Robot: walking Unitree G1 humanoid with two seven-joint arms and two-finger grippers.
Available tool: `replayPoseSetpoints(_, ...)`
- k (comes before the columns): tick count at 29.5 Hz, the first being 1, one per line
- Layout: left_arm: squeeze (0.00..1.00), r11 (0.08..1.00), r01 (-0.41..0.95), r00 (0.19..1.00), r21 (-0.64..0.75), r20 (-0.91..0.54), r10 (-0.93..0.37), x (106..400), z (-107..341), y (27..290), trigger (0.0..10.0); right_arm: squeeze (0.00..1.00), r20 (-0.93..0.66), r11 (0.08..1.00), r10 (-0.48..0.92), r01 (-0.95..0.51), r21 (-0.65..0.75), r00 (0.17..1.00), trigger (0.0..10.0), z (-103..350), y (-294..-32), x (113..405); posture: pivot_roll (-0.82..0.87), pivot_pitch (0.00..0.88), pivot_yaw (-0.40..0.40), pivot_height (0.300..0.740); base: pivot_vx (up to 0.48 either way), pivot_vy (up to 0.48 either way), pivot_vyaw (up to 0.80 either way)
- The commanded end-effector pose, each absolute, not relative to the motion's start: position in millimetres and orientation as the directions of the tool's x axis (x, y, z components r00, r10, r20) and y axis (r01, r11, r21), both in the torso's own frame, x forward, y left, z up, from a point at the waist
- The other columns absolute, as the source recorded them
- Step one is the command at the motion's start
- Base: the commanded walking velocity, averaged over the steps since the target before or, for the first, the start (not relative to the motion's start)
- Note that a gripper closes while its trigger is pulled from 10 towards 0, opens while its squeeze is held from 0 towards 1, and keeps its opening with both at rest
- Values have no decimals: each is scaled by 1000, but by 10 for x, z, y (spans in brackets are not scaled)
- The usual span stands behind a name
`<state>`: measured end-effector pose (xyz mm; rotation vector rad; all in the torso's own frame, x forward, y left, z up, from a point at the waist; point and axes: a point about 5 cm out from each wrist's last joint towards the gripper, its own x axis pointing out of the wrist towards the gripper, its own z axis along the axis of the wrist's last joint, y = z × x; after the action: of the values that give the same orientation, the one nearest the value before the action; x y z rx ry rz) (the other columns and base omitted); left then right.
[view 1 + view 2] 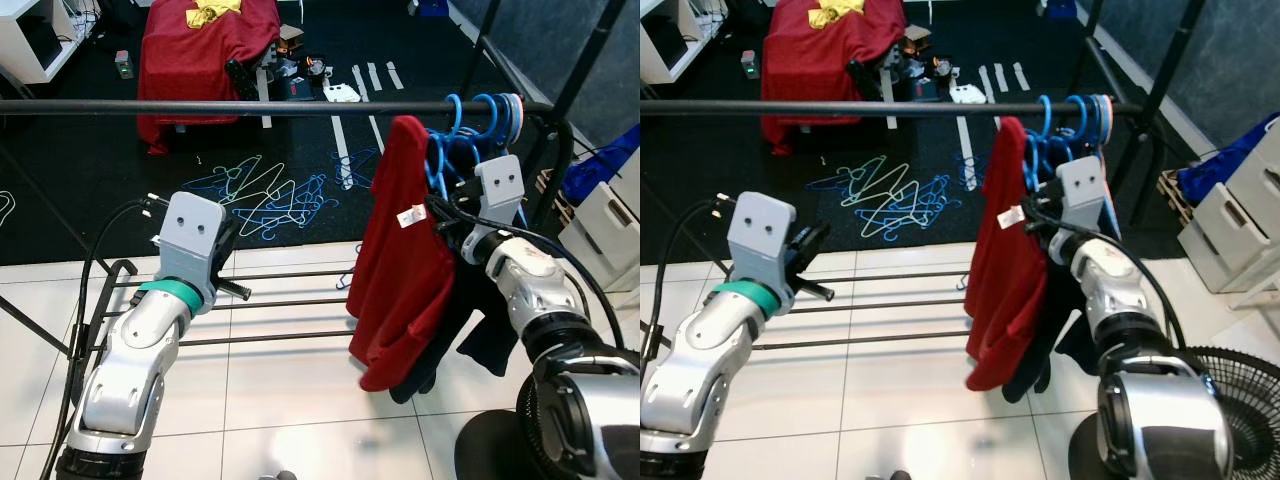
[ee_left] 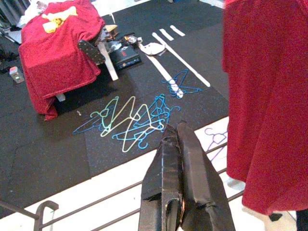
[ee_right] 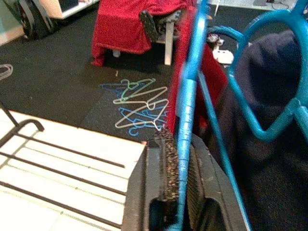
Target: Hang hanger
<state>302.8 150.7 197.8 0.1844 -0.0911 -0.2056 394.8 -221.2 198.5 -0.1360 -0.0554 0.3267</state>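
Your right gripper (image 3: pixel 175 192) has its fingers pinching the blue hanger (image 3: pixel 185 110), which carries the red shirt (image 1: pixel 400 260) at the right end of the rail (image 1: pixel 200 106). Left gripper (image 2: pixel 180 159) fingers pressed together, holding nothing, near the low rack bars (image 1: pixel 280 305).

A red garment (image 1: pixel 400 260) hangs on the right beside a dark navy one (image 1: pixel 490 340), both on bright blue hangers (image 1: pixel 470 135) over a black rail (image 1: pixel 200 106); far off, red cloth (image 1: pixel 205 55) with a yellow piece (image 1: pixel 212 10) on top; blue, pale green and cream hangers (image 1: pixel 262 195) lie on the black floor mat (image 1: pixel 90 170); near floor tiles (image 1: pixel 280 390) are white.
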Motion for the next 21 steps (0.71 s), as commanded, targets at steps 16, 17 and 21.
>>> replayPoseSetpoints(16,0,964,208,972,165,77,-222,3052,1967,1435,10000,0,235,814,497,-355,-460,835,10000,2596,-1999,3866,42,82,132,740,0,0,0)
replayPoseSetpoints(17,0,964,208,972,165,77,-222,3052,1967,1435,10000,0,235,814,497,-355,-460,835,10000,2596,-1999,3866,42,82,132,740,0,0,0)
replayPoseSetpoints(21,0,964,206,972,168,82,-222,3063,1985,1459,10000,0,264,787,552,-390,-479,791,10000,2620,-1934,3630,23,92,120,740,0,0,0)
